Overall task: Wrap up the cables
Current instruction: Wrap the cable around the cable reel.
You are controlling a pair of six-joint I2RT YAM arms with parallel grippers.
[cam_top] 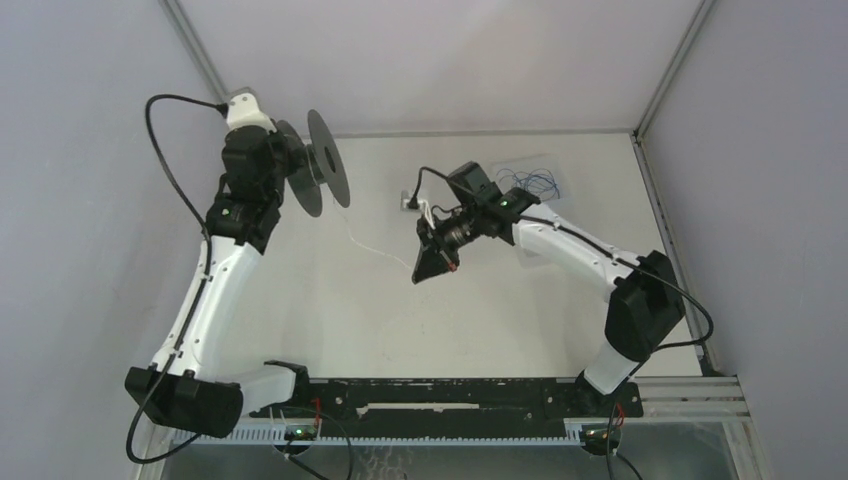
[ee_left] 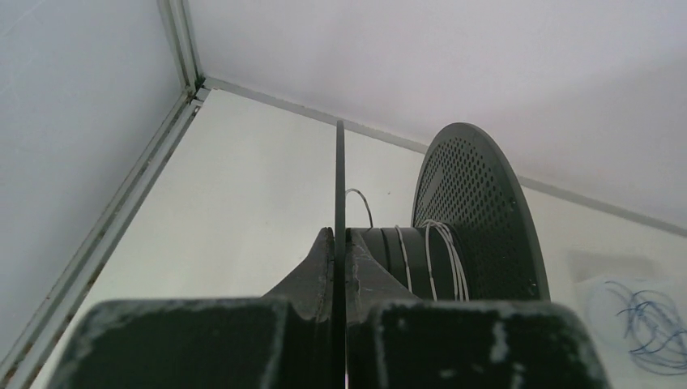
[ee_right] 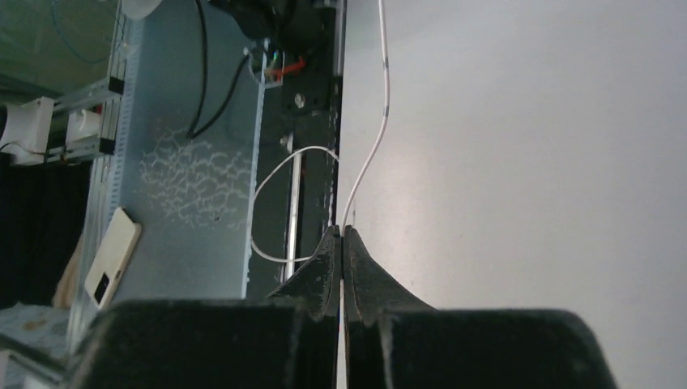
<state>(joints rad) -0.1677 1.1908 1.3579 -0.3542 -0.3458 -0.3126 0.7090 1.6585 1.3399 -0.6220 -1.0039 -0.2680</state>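
My left gripper point(ee_left: 340, 243) is shut on the near flange of a black spool point(cam_top: 320, 165), held up at the back left of the table. A few turns of the thin whitish cable point(ee_left: 454, 263) lie around the spool's hub point(ee_left: 405, 259). From the spool the cable point(cam_top: 375, 247) runs across the table to my right gripper point(cam_top: 432, 263), near the table's middle. In the right wrist view the right gripper point(ee_right: 343, 235) is shut on the cable point(ee_right: 381, 130), which rises from the fingertips; a loose loop point(ee_right: 271, 207) hangs to the left.
A tangle of thin blue wire point(cam_top: 530, 183) lies on a clear sheet at the back right, also visible in the left wrist view point(ee_left: 648, 316). A small white camera mount sits on the right wrist. The enclosure's frame posts point(cam_top: 660, 90) border the table.
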